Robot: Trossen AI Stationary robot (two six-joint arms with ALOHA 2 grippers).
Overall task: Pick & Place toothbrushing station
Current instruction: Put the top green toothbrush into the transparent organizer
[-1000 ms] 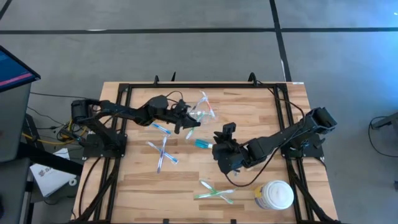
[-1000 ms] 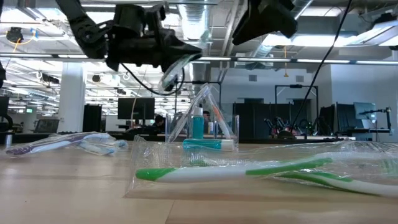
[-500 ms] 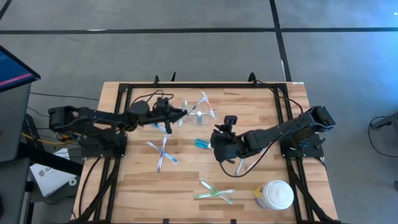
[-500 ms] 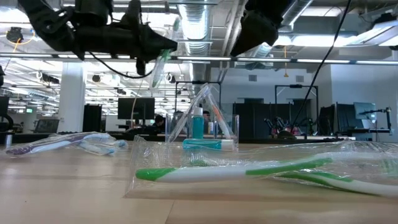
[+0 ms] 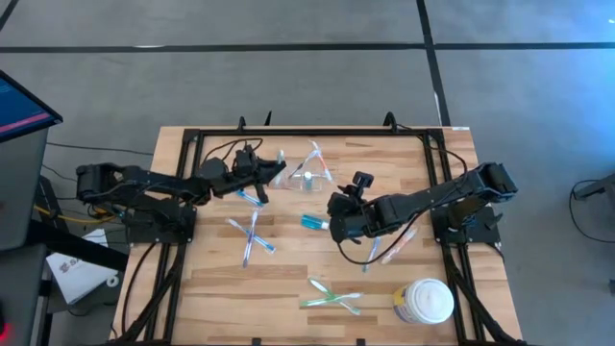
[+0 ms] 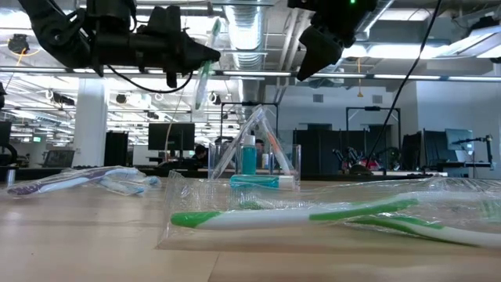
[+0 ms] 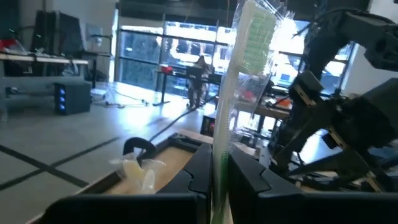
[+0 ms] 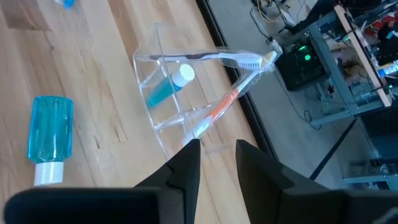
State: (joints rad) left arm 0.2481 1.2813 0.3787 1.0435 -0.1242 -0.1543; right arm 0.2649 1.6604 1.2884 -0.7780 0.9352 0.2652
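The clear holder (image 5: 309, 174) (image 6: 252, 153) (image 8: 177, 93) stands on the table's far middle. In it are a blue tube, an orange toothbrush and a whitish one. A green-bristled toothbrush (image 7: 239, 81) (image 6: 206, 70) in a clear wrapper is held high by my left gripper (image 5: 274, 173) (image 6: 210, 53), left of the holder. My right gripper (image 5: 332, 206) (image 8: 216, 163) hovers open on the holder's near right, with nothing between its fingers. A teal bottle (image 5: 312, 222) (image 8: 50, 140) lies on its side below it. My left gripper pinches the wrapped toothbrush by its handle (image 7: 219, 163), about midway along, between its two fingers. The fingers come level from the table's left and lie across the brush. The brush is lifted clear and stands nearly upright, with the bristle head (image 7: 256, 37) on top.
Blue toothbrushes (image 5: 252, 235) lie left of the middle, and green ones in wrappers (image 5: 332, 298) (image 6: 313, 215) lie near the front edge. Another brush (image 5: 396, 242) lies under my right arm. A white lidded jar (image 5: 425, 301) stands at the front right. A dark frame rims the table.
My left gripper has drawn back from the holder toward the table's left, risen a little and rolled. This has tipped the wrapped toothbrush from a slant to nearly upright. My right gripper has moved toward the far edge, closer to the holder, and has also rolled.
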